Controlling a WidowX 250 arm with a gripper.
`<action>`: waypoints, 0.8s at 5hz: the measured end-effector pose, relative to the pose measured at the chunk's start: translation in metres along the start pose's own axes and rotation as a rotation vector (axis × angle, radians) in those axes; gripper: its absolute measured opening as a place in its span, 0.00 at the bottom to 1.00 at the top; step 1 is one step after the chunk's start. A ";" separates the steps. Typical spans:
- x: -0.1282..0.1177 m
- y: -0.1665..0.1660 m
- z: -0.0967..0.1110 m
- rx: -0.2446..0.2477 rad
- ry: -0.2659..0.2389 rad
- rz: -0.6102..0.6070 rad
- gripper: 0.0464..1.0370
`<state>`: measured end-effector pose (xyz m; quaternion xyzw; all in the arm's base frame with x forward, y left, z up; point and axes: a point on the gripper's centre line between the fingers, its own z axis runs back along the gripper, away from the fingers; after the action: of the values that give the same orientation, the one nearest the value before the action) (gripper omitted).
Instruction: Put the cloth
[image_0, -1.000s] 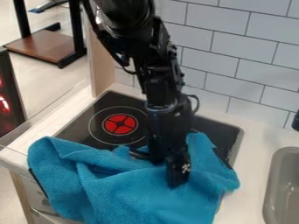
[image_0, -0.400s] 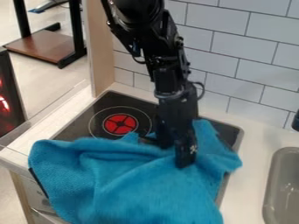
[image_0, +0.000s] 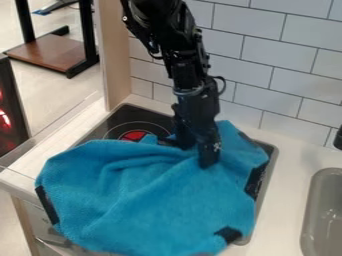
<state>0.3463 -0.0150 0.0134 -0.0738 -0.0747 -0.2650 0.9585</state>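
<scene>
Blue cloth over stove, robot gripper on top

Toy kitchen, seen at a slant from above. The blue cloth (image_0: 147, 200) lies rumpled across most of the black stove (image_0: 137, 115), w/ soft folds and dark patches at its edges; it spreads past the stove's near edge, toward the bottom of the view. Part of a red burner disc (image_0: 133, 135), ringed by a thin pale circle, peeks out btwn the cloth and the stove's far-left part.

A black robot arm (image_0: 163, 30) comes in from above & beyond the stove. Its gripper (image_0: 194, 153) points down at the cloth, over the stove's right half, touching the fabric — can't tell if it's wide, narrow or holding cloth.

Pale countertop (image_0: 290, 157) borders the stove; a gray sink (image_0: 323, 175) is set in it, to the stove's rt. White tiled wall (image_0: 267, 80) behind the stove, w/ a light wood panel (image_0: 115, 55) by its far-left corner. Bkgd, beyond the stove and to its left: pale floor & a black-framed stand w/ brown base (image_0: 53, 52). Left of the stove, at the view's edge — a dark panel w/ red glow (image_0: 9, 112).
</scene>
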 end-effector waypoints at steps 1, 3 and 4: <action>0.006 0.016 0.002 0.011 -0.016 0.033 0.96; 0.025 0.039 0.004 0.015 -0.041 0.069 0.96; 0.029 0.043 0.006 0.020 -0.045 0.072 0.96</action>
<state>0.3924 0.0082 0.0198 -0.0725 -0.0962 -0.2279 0.9662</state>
